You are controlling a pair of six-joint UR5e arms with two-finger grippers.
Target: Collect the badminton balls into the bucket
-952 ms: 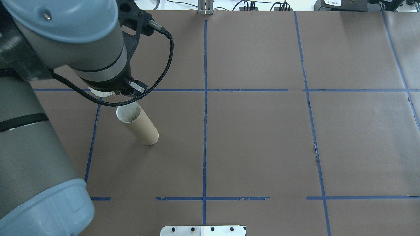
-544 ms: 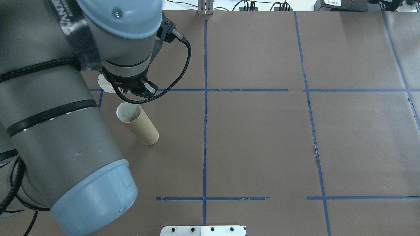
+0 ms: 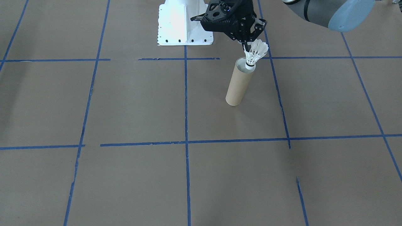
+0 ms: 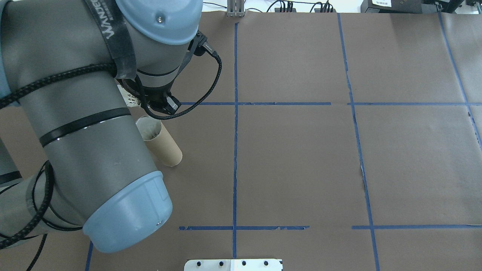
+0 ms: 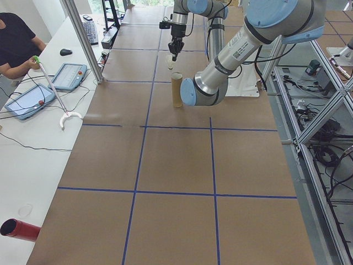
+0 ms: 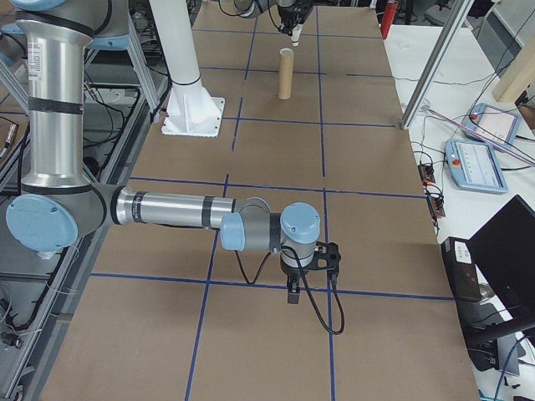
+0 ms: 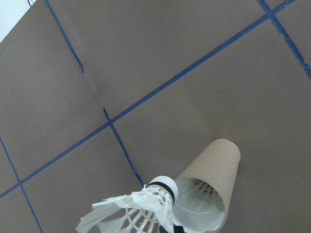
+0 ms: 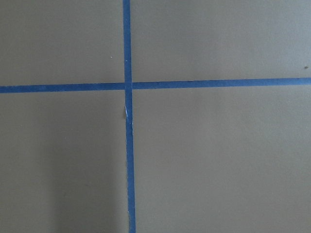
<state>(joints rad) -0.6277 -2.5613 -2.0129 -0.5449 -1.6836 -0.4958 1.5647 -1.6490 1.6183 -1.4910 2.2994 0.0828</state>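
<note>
The tube-shaped bucket stands upright on the brown paper-covered tabletop, its open mouth showing a pale inside. The front-facing view shows it just in front of the white pedestal base and a little to one side.

Directly above the bucket's mouth hangs the left claw, clenched on the feather skirt of the shuttlecock. The shuttlecock points cork-down, with its rounded white tip and thin dark band right at the rim of the bucket, on the rim's side nearer the left arm. In the left wrist view the cork sits beside the bucket's edge, not yet inside, and white feathers of another shuttlecock can be seen deep within the bucket. In the overhead view the arm covers a small part of the bucket's mouth, and only a bit of the skirt shows beside the wrist.

The right claw is well away from the bucket, low over a crossing of blue tape lines on the tabletop. It shows only in the right side view, so whether it is clenched or released cannot be told.

A seated person is at a white side table beyond the bucket, with a tablet nearby.
</note>
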